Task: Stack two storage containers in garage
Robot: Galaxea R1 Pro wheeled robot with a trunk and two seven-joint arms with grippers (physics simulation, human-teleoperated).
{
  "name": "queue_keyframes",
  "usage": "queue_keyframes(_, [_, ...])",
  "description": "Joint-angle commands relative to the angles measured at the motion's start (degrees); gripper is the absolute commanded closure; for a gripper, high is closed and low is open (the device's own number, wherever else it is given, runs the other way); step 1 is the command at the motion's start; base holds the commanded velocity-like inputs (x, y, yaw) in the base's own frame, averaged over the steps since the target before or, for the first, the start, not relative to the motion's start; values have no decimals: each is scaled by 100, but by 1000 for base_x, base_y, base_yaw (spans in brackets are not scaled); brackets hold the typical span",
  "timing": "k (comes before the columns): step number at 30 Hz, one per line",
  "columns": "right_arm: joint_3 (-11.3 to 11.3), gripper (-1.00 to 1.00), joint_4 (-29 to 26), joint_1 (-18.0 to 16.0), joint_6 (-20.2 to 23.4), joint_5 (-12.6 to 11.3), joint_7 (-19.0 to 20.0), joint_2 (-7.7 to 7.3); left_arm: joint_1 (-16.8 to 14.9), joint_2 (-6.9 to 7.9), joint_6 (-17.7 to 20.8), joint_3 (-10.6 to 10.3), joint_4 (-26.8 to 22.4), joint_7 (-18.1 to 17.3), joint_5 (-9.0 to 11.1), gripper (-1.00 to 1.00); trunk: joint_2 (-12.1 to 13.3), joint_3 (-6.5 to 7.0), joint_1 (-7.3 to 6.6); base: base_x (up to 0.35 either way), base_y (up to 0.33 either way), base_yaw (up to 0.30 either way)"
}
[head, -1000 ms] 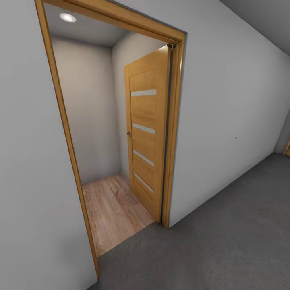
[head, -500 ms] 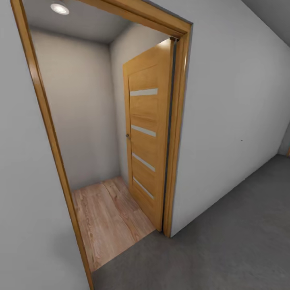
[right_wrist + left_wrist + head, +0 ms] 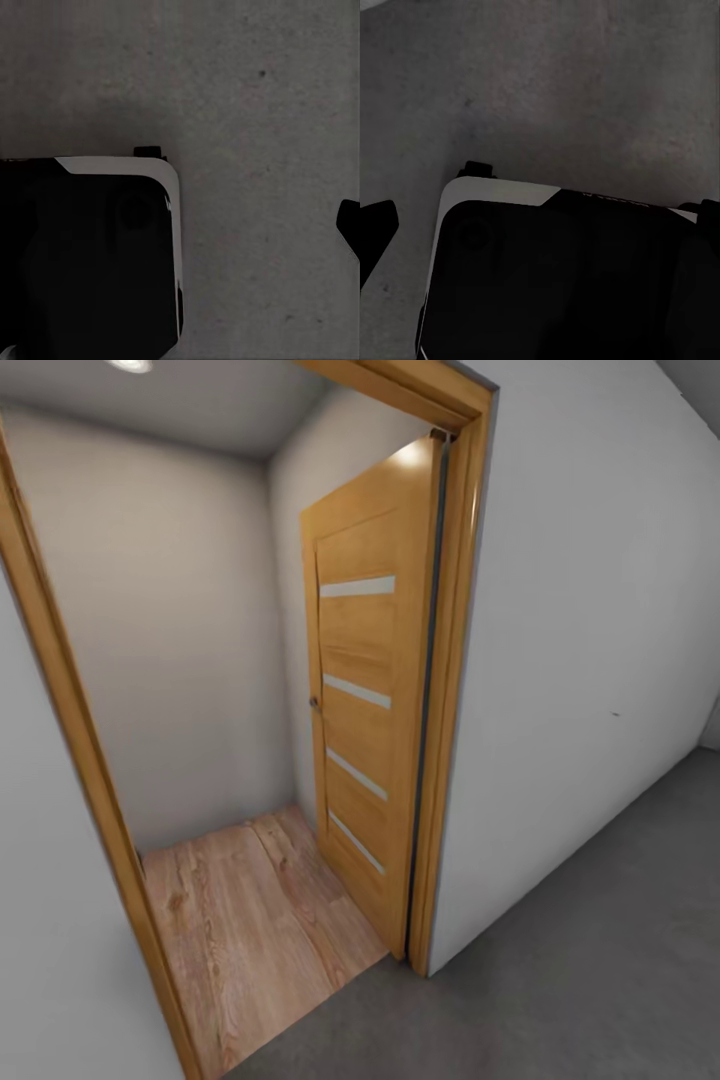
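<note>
Storage containers are not to be seen from the head or either wrist camera, so their location cannot be told, nor whether one has been delivered already. Step in hand, as judged: transit. The base is standing on the dark grey concrete floor (image 3: 600,960) on the garage side, facing an open doorway (image 3: 250,710) into a wood-floored space. Likely a run toward the living room is under way, though that is inferred, not seen. Doorway is framed in orange-brown wood (image 3: 455,660); the door (image 3: 365,700), same wood with four pale horizontal strips and a small knob, is swung inward against the inner right-hand wall. Beyond the threshold, light wood planks (image 3: 250,930) are met by plain cream walls close behind, with a ceiling downlight (image 3: 130,365) at the top edge. Next move calls for the base to be centred on the opening, since the left jamb (image 3: 60,710) is near in frame and the open door narrows the right side; a turn will probably be needed just inside, given the wall close ahead. Both wrist cameras are pointed down at mottled concrete, with the dark, white-edged robot body (image 3: 570,277) in the lower part. Only a dark fingertip sliver is caught at each wrist frame's edge, so pincer state cannot be told for left or right; nothing is seen held.
</note>
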Motion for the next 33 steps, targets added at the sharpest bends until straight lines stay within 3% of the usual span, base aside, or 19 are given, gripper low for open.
queue_keyframes(1, [49, -100, 18, -5, -32, -54, -3, 2, -2, 1, -4, 10, 6, -26, 40, -100, -3, -2, 5, 323, 0, 0])
queue_keyframes(11, [49, -100, 18, -5, -32, -58, -4, 2, -2, 1, -4, 11, 6, -26, 41, -100, -3, -2, 5, 323, -56, 0])
queue_keyframes(33, [54, -100, 18, -5, -28, -58, -6, 11, -2, 9, -5, 12, 6, -26, 44, -100, -3, -2, 5, 315, -160, 0])
